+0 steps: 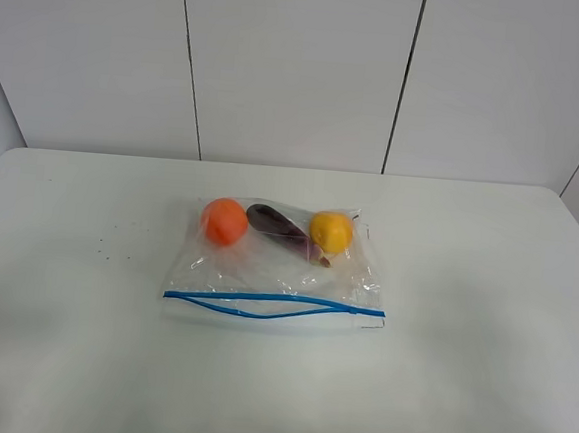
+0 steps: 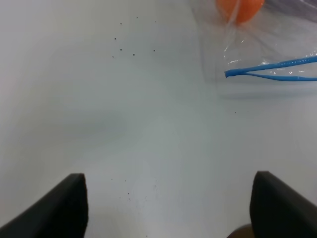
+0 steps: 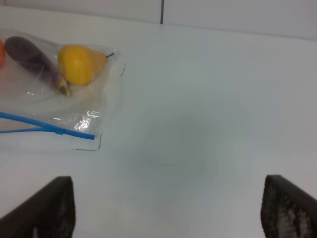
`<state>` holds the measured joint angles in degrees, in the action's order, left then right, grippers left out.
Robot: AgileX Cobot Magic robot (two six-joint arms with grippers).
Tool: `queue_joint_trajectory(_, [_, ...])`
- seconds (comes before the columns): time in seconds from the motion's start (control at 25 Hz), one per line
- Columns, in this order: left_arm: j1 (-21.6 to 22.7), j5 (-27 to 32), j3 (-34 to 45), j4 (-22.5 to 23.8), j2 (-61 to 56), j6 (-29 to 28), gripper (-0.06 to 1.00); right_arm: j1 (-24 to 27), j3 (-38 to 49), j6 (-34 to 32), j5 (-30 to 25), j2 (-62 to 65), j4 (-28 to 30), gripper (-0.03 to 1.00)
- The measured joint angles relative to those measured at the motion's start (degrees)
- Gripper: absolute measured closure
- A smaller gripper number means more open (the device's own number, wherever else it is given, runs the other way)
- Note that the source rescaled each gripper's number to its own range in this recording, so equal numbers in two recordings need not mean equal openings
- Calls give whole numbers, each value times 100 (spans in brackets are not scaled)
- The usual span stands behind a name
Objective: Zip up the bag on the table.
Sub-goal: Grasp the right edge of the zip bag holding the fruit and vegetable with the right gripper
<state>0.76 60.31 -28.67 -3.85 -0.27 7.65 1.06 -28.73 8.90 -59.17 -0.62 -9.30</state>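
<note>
Only the tips show of the left gripper (image 2: 171, 213) and right gripper (image 3: 166, 210), jaws spread wide above the table (image 1: 484, 292). Each wrist view cuts off the bag (image 1: 276, 266), its zipper (image 1: 362, 310) gaping.

On the left gripper (image 2: 168, 210), the two matte black wedge-shaped fingers (image 2: 54, 210) look smooth; on the right gripper (image 3: 168, 210), the black fingers (image 3: 290, 208) seem faintly grainy, perhaps only blur.
</note>
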Motion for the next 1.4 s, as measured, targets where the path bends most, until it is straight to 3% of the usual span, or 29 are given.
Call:
queue_joint_trajectory(0.52, [0,0,0,0,0,0,-6,0,-40,-45,47,-48,0,12])
queue_joint_trajectory(0.64, [0,0,0,0,0,0,-6,0,-250,-193,47,-499,0,7])
queue_joint_trajectory(0.76, [0,0,0,0,0,0,-6,0,-576,-216,76,-1360,0,-1])
queue_joint_trajectory(0.92, [0,0,0,0,0,0,-6,0,-1129,-216,158,-2788,-68,-3])
queue_joint_trajectory(1.2, [0,0,0,0,0,0,-6,0,-1945,-216,206,-5430,-800,-3])
queue_joint_trajectory(1.4, [0,0,0,0,0,0,-6,0,-2117,140,573,-7197,-1370,-3])
